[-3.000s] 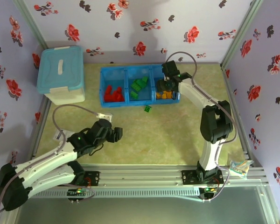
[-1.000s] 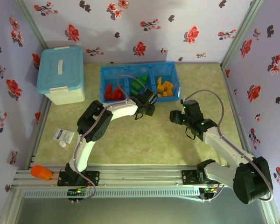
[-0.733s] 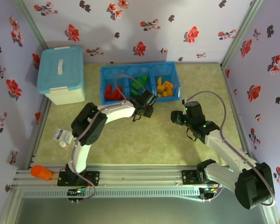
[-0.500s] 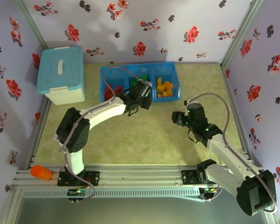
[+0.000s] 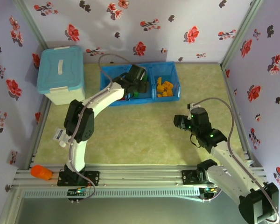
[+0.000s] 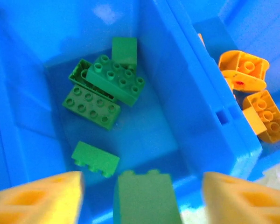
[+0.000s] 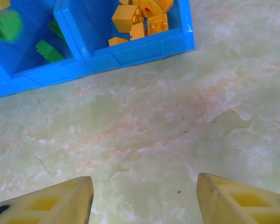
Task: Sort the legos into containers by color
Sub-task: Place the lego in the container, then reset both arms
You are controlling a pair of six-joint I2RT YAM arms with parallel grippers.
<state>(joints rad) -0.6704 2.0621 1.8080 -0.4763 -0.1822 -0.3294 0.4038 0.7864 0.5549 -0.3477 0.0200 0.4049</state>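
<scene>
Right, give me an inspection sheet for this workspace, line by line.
Surface: pale green marbled table, faint specks.
Job's things: blue tray; green bricks in the middle compartment, orange-yellow bricks in the right one; one more green brick between the left claw's fingers, touching neither.
Clutter: pale blue lidded box, white packet, orange object on the front rail.
Claws: left claw open over the middle compartment; right claw open over bare table, holding nothing.
Cables: left arm's cable and right arm's cable loop free.
Surroundings: floral walls.
</scene>
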